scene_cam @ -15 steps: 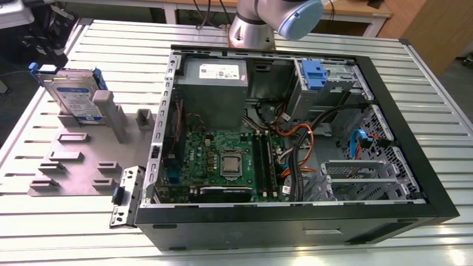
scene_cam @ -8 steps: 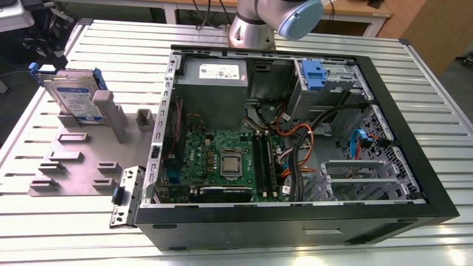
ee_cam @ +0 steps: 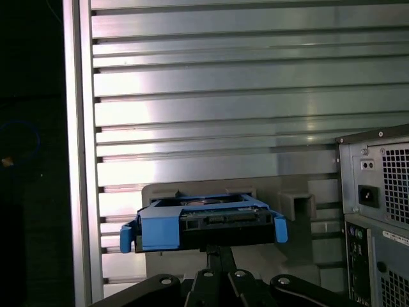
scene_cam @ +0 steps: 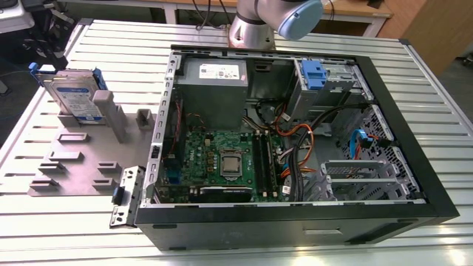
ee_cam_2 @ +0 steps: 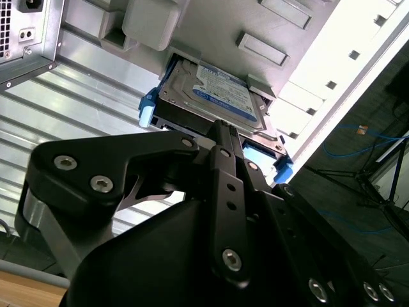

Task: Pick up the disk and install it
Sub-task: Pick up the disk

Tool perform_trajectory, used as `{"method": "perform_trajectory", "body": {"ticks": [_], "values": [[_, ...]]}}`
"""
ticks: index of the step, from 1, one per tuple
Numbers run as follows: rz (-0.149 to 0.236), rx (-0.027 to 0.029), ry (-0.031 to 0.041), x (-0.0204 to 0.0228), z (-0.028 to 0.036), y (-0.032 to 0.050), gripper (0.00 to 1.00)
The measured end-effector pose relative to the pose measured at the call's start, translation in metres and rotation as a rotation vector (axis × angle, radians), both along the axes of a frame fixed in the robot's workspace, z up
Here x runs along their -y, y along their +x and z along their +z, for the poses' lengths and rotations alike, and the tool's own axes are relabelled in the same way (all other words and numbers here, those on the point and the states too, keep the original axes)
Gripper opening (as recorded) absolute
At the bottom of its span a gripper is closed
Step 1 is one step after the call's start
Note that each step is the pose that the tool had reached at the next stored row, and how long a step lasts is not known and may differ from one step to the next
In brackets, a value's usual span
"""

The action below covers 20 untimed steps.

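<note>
The disk [scene_cam: 74, 97] is a silver hard drive with a white-and-blue label and blue rails. It stands on edge in a slot of the grey fixture plate [scene_cam: 81, 160] at the exterior view's left. In the first wrist view the disk [ee_cam: 211, 220] is seen end-on, connector side toward me. In the second wrist view its label side [ee_cam_2: 220, 93] shows. My gripper [ee_cam: 220, 251] [ee_cam_2: 225, 129] is apart from the disk and points at it, shut with nothing between its thin black fingers.
An open computer case [scene_cam: 296, 138] lies on the slatted metal table [scene_cam: 414, 66]. Inside it are a motherboard, a grey power supply [scene_cam: 214, 72] and a blue drive bracket [scene_cam: 314, 75] in the far bay. The case's rear panel [ee_cam: 377, 211] stands beside the fixture.
</note>
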<state>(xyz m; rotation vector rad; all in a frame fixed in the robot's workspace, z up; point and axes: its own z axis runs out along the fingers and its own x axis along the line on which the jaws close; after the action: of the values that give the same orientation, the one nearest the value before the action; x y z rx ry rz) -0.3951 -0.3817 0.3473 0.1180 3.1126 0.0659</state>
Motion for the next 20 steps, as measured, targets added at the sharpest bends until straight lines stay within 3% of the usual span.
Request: {"method": "perform_trajectory", "body": {"ticks": [6, 9, 20], "values": [[0.003, 0.0001, -0.0001, 0.0000, -0.0001, 0.0000, 0.11], [0.026, 0.0000, -0.0001, -0.0001, -0.0001, -0.0001, 0.11], [0.212, 0.0001, 0.0000, 0.0000, -0.0004, -0.0001, 0.11]]}}
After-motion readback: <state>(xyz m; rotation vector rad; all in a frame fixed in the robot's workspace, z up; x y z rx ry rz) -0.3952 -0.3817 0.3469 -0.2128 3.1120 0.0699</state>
